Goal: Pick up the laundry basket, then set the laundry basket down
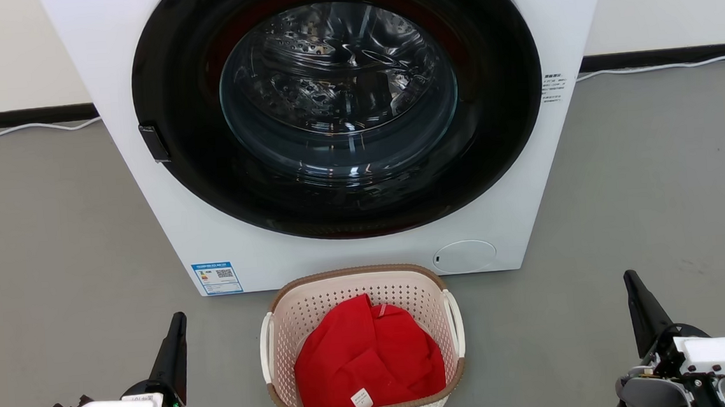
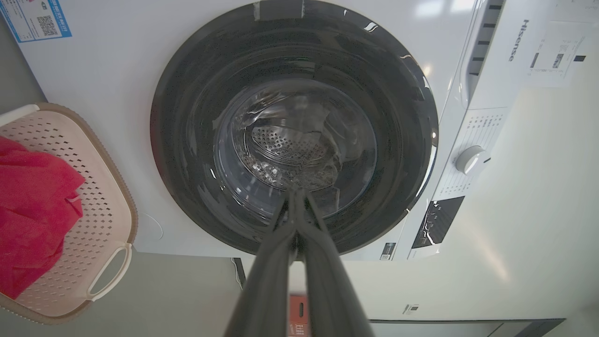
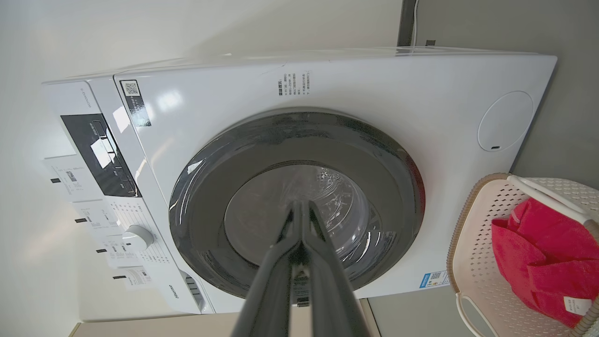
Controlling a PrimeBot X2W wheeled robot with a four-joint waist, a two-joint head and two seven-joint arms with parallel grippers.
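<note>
– On the floor, what was logged for the small cream-white perforated plastic laundry basket (image 1: 318,305) with the brown woven-look rim?

– It stood upright on the grey floor (image 1: 53,250), just in front of the white front-loading washer (image 1: 146,212) and below its dark round glass door (image 1: 339,103). The head view did not settle whether the far rim touched the cabinet. A crumpled red cloth (image 1: 367,356) with a small white tag lay inside. One white loop handle (image 1: 268,354) showed on the basket's left side, with another on its right.

– Left gripper (image 1: 178,322)?

– Low at the basket's left, apart from it, finger pointing toward the washer. The left wrist view had its two dark fingers (image 2: 276,262) pressed together at the tips, nothing between them, aimed at the door glass. The basket (image 2: 100,196) and cloth (image 2: 28,210) sat at that view's left edge.

– Right gripper (image 1: 630,277)?

– Well to the basket's right, not touching it. The right wrist view showed its fingers (image 3: 327,276) likewise closed tip to tip and empty, with the basket (image 3: 472,243) and cloth (image 3: 543,262) at the lower right.

– Anything else noted?

– A blue label (image 1: 217,278) at the cabinet's lower left corner and a round cover (image 1: 464,256) at the lower right.
</note>
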